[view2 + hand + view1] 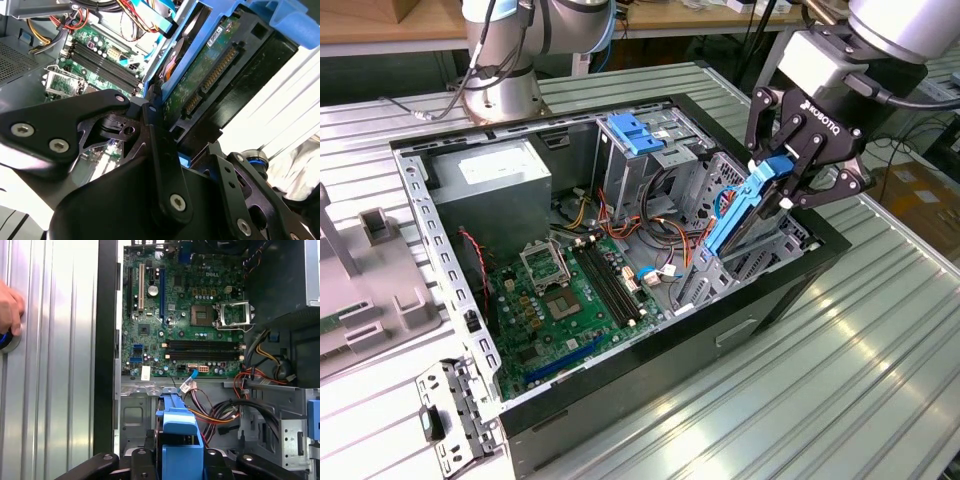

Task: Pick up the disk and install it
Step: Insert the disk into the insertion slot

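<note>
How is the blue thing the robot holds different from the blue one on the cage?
The disk stands tilted on edge, clamped in the gripper; the bracket lies flat on the cage. The disk carries a green circuit board; the bracket is plain plastic. Both are blue.

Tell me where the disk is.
The disk sits tilted in the tool, at the exterior view's right, over the open computer case.

The case (720,340) hides the lower end of the disk (735,220); a hand (9,307) is cropped.
</note>
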Available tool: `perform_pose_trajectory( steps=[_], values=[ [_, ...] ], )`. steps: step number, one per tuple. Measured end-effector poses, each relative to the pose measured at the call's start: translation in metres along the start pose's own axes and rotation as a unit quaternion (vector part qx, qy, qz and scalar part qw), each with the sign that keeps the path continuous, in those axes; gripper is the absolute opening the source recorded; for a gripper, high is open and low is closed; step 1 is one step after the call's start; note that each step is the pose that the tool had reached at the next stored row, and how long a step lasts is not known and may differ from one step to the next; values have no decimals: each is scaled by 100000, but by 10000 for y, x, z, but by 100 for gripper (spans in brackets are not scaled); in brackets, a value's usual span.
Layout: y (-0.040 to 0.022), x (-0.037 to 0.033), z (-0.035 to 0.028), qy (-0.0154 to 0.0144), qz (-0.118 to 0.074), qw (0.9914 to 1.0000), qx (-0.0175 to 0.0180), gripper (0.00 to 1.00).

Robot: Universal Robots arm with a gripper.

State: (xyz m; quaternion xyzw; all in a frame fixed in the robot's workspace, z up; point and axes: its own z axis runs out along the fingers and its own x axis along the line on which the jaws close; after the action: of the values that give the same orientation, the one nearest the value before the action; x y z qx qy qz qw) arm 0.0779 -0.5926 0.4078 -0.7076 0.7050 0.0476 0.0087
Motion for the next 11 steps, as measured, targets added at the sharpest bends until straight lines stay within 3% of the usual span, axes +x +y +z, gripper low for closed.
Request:
perform_pose_trajectory(
  steps=[11],
  values=[
    [-6,8,100,1,-1,100000,0,37]
  ],
)
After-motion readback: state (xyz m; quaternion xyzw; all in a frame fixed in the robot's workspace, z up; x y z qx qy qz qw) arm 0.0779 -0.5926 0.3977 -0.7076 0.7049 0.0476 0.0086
